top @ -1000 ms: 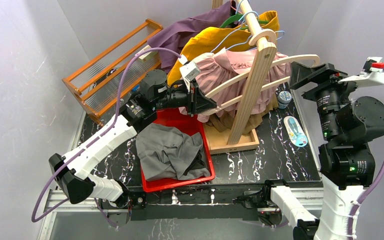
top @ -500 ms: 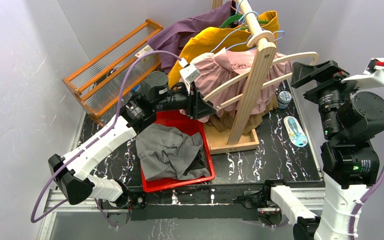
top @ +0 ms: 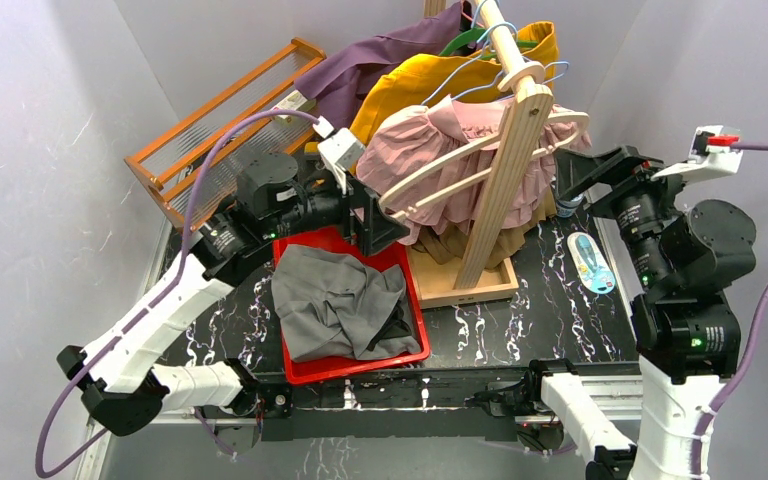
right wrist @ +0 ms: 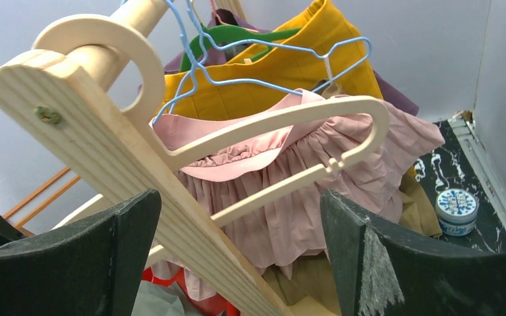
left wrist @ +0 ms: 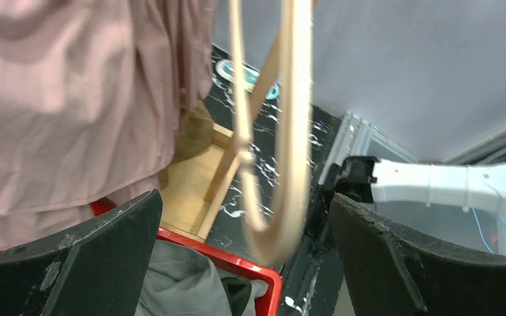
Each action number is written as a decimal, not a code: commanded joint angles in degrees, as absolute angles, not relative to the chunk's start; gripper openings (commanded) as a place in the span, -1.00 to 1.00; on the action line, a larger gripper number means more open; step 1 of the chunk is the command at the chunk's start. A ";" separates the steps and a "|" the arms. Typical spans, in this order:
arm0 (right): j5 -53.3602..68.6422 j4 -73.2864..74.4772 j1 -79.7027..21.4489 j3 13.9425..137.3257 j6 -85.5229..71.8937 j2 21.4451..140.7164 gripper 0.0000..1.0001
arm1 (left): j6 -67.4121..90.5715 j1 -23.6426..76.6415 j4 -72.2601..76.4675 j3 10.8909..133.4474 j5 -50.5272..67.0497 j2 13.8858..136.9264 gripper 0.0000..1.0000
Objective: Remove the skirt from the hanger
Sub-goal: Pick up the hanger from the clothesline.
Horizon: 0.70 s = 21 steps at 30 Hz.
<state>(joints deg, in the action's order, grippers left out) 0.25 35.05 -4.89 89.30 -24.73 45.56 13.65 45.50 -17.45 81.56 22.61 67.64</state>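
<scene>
— What is the overhead camera showing?

— The pink skirt [top: 430,145] is hanging behind the wooden hanger [top: 457,158], draping mostly to the left of the rack post [top: 505,190]. The left gripper [top: 380,215] is hovering left of the post, by the hanger's lower tip. The right gripper [top: 575,180] is pointing at the post from its right side.

— And the left wrist camera?

— The jaws are standing wide apart, gripping nothing. The hanger's curved end, looking blurred, is hanging between them in front of the post, touching neither.

— The right wrist?

— Those jaws are gaping wide too, holding nothing. The skirt is sitting just behind the hanger and the post, apart from both fingers.
</scene>
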 commanded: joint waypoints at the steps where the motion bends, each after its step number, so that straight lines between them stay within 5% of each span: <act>1: 1.69 26.87 -4.89 88.31 -20.90 41.57 0.97 | 13.17 45.37 -26.03 88.64 10.45 67.39 0.97; 12: -0.98 19.33 -4.87 83.22 -20.22 37.10 0.96 | 14.67 45.20 -38.10 107.33 -3.03 73.53 0.97; 21: 0.66 19.87 -4.85 82.62 -22.21 38.31 0.96 | 13.45 40.78 -35.69 119.34 1.06 82.85 0.97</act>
<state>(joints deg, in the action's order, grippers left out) -0.43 24.16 -4.89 82.65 -21.28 37.69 14.31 43.29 -35.33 114.19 -1.23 79.44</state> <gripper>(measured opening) 0.981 0.983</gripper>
